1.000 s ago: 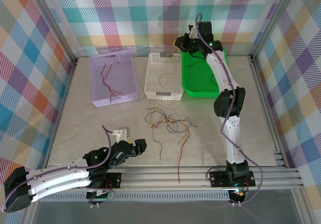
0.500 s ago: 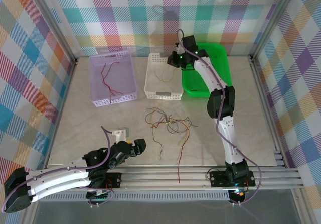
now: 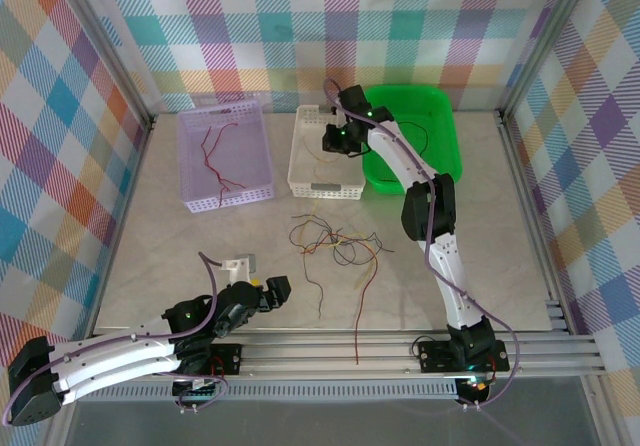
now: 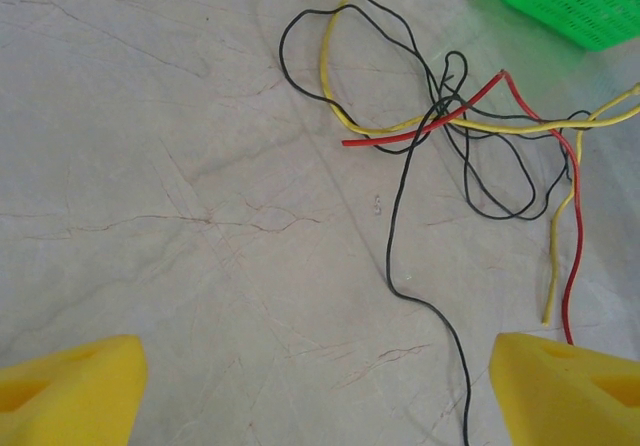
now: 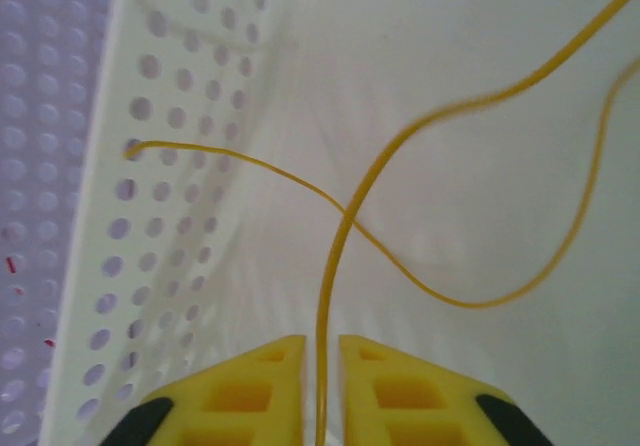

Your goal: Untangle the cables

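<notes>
A tangle of red, yellow and black cables [image 3: 335, 244] lies on the table's middle, and in the left wrist view the cables [image 4: 450, 116] spread ahead of my left gripper [image 4: 315, 351]. That left gripper [image 3: 275, 291] stands wide open and low near the front, with a black cable [image 4: 395, 226] trailing toward its right finger. My right gripper [image 3: 335, 138] hangs over the white basket [image 3: 325, 181]. The right gripper's [image 5: 322, 341] jaws are a little apart, and a yellow cable [image 5: 345, 216] runs loose between them down into the basket. A thinner yellow cable [image 5: 450, 301] lies on the basket floor.
A lilac basket [image 3: 225, 201] at the back left holds red cables [image 3: 215, 156]. A green basket [image 3: 395, 181] stands right of the white one. One long red cable [image 3: 365, 296] runs from the tangle to the front rail. Metal frame posts edge the table.
My right arm has come down over the white basket with the yellow cable, and its jaws have parted slightly. The left arm has hardly moved.
</notes>
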